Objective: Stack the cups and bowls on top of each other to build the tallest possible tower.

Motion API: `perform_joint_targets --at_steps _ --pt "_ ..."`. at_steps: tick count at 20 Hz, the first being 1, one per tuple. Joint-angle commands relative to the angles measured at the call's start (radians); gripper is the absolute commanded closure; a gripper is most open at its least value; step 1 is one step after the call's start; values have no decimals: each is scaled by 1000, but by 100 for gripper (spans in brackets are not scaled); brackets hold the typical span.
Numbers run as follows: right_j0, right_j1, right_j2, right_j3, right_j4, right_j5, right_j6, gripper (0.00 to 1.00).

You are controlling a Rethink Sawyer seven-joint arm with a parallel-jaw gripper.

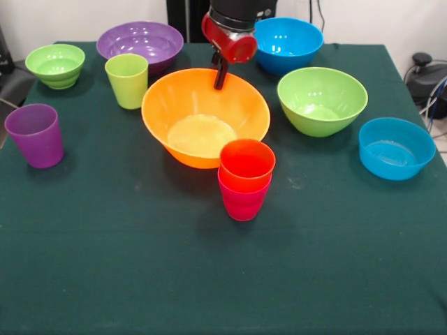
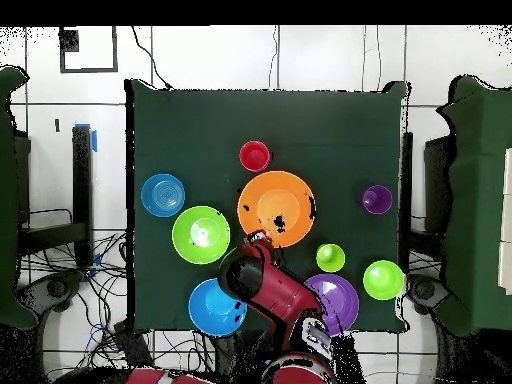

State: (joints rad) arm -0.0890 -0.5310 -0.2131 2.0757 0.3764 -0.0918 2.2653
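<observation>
Currently | tower (image 1: 245, 179) near side of orange bowl (image 1: 205, 115) | end effector (image 1: 221, 78) above far rim

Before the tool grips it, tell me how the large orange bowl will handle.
The large orange bowl looks like thin glossy plastic, so probably light and slippery. Its wide rim likely won't fit a narrow pinch across; grip the wall. Its base looks small, so an off-centre push may tilt it.
</observation>
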Motion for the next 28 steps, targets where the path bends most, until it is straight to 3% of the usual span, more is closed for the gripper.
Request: perform_joint_targets --at_steps 1,7,24,28 --pt "35 17 52 86 -23 169 110 100" --pt "43 20 26 95 -45 169 91 100" --pt "-24 -23 16 178 -124 143 68 100" --pt "-39 -24 23 185 -161 93 61 100"
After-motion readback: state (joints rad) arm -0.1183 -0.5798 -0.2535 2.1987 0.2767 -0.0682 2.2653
